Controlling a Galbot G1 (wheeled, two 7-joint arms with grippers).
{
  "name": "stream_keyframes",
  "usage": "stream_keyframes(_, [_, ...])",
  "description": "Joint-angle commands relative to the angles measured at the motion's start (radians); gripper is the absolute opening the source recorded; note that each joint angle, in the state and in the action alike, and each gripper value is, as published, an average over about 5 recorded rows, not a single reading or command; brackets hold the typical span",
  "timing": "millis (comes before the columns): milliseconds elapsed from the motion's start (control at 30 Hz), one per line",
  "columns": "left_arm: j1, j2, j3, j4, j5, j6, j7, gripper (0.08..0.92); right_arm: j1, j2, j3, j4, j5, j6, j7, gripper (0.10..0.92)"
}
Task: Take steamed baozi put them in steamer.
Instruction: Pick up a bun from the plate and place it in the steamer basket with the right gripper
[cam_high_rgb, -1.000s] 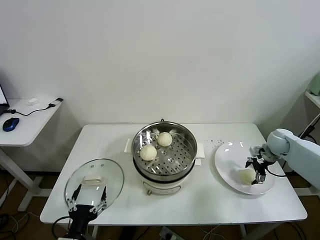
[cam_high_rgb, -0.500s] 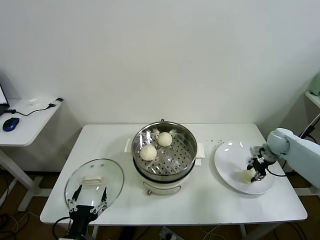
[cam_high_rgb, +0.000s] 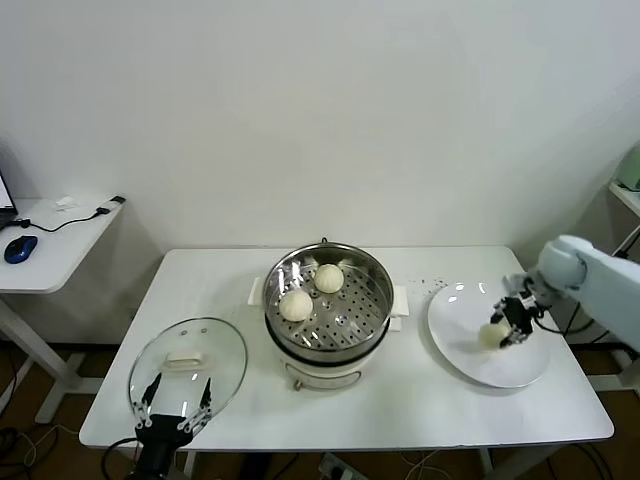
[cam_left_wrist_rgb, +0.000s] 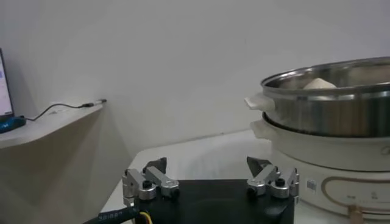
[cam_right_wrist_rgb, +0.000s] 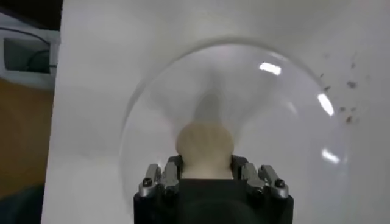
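Over the plate (cam_high_rgb: 470, 365) at 3 o'clock of the steamer (cam_high_rgb: 328, 300), right gripper (cam_high_rgb: 507, 327) is clamped on a baozi (cam_high_rgb: 491, 333) (apparently just clear of the plate). Two baozi (cam_high_rgb: 296, 304) occupy the steamer. Step: lift. Next: carry toward 9 o'clock, release inside. Left gripper (cam_high_rgb: 172, 400) parked by the lid (cam_high_rgb: 188, 365), fingers spread.

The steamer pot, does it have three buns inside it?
No, the head view shows only two baozi in the steamer; another is held in the right gripper over the white plate.
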Motion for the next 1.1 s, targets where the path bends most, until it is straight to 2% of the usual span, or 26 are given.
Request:
stream_keyframes(33, [0.003, -0.002, 0.003, -0.005, 0.001, -0.001, 0.0, 0.823, 0.539, 0.156, -0.343, 0.118, -0.003, 0.338, -0.05, 0.545])
stream_keyframes(233, [0.012, -0.004, 0.003, -0.012, 0.001, -0.001, 0.0, 0.823, 0.608, 0.322, -0.316, 0.213, -0.128, 0.529, -0.014, 0.551])
stream_keyframes(600, [0.031, -0.004, -0.003, -0.015, -0.011, -0.009, -0.001, 0.823, 0.422, 0.533, -0.156, 0.319, -0.337, 0.627, 0.031, 0.559])
stream_keyframes(1100, [0.031, 0.003, -0.018, -0.003, -0.03, -0.01, -0.001, 0.823, 0.227, 0.644, -0.187, 0.309, -0.303, 0.591, 0.035, 0.56])
